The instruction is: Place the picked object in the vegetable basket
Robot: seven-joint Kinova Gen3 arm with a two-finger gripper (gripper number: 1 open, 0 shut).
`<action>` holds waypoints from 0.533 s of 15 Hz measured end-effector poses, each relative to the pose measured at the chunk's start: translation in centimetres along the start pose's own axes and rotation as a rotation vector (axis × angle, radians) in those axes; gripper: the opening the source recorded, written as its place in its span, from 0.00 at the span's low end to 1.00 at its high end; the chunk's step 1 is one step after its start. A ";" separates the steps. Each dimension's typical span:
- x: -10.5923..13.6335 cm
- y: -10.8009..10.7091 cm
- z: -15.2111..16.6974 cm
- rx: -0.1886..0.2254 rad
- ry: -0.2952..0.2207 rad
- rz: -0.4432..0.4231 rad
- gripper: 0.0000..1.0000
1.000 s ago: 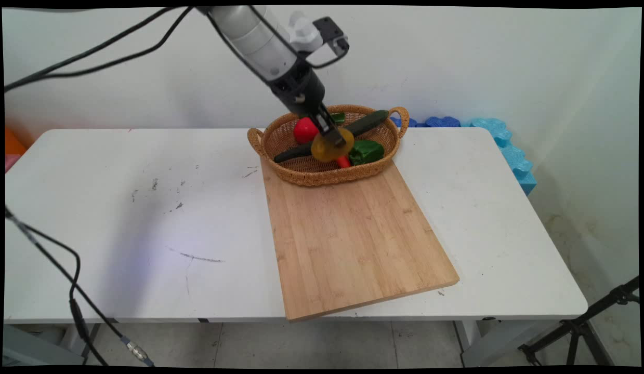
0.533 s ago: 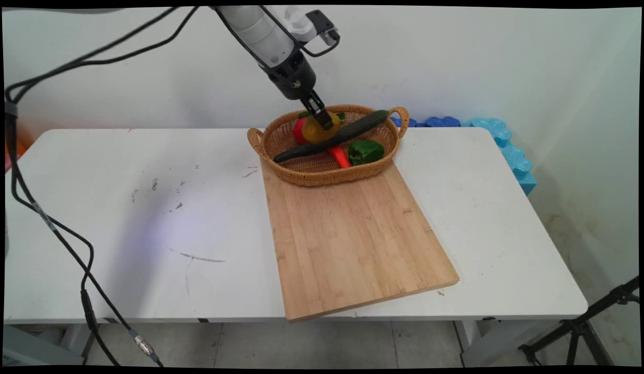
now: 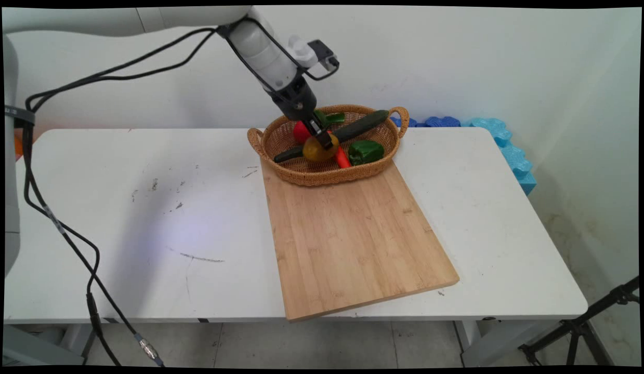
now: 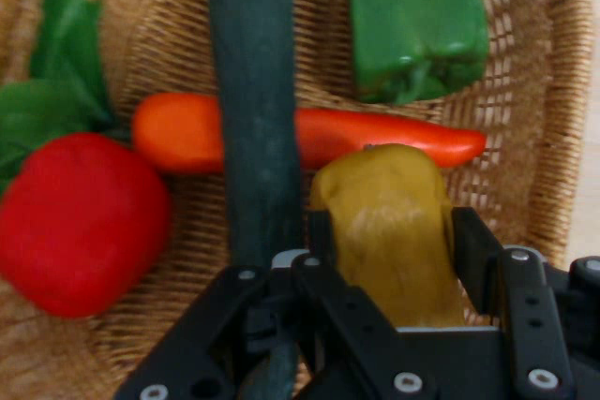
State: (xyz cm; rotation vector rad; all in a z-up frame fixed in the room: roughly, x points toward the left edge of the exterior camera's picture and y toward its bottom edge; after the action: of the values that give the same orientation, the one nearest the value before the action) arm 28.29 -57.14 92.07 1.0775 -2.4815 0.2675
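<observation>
My gripper (image 3: 322, 139) (image 4: 389, 231) is shut on a yellow potato-like vegetable (image 3: 320, 149) (image 4: 394, 236) and holds it low inside the wicker basket (image 3: 288, 169) (image 4: 544, 72), over the dark green cucumber (image 3: 360, 124) (image 4: 253, 91). Beside it in the basket lie an orange carrot (image 3: 343, 158) (image 4: 178, 130), a green pepper (image 3: 366, 151) (image 4: 417, 21) and a red vegetable with green leaves (image 3: 300, 131) (image 4: 80, 217). The cucumber lies across the carrot.
A wooden cutting board (image 3: 347, 239) lies on the white table (image 3: 119, 208), its far end touching the basket. Blue foam pieces (image 3: 503, 145) sit behind the table's right end. Black cables (image 3: 51, 218) hang at the left.
The gripper, still holding the yellow vegetable, moved back from the basket's front, then came down towards its middle, over the cucumber.
</observation>
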 end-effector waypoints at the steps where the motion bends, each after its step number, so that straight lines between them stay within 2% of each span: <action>1: -0.1 0.1 0.3 -0.010 -0.001 -0.002 0.00; 4: -0.4 0.4 1.4 -0.034 -0.004 0.001 0.00; 7: -0.5 0.2 2.0 -0.037 0.003 0.013 0.00; 8: -0.6 0.2 2.1 -0.037 0.008 0.016 1.00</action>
State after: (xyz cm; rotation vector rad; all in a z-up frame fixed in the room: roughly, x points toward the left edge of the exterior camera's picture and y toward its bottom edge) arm 27.87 -57.34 89.94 1.0402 -2.4792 0.2291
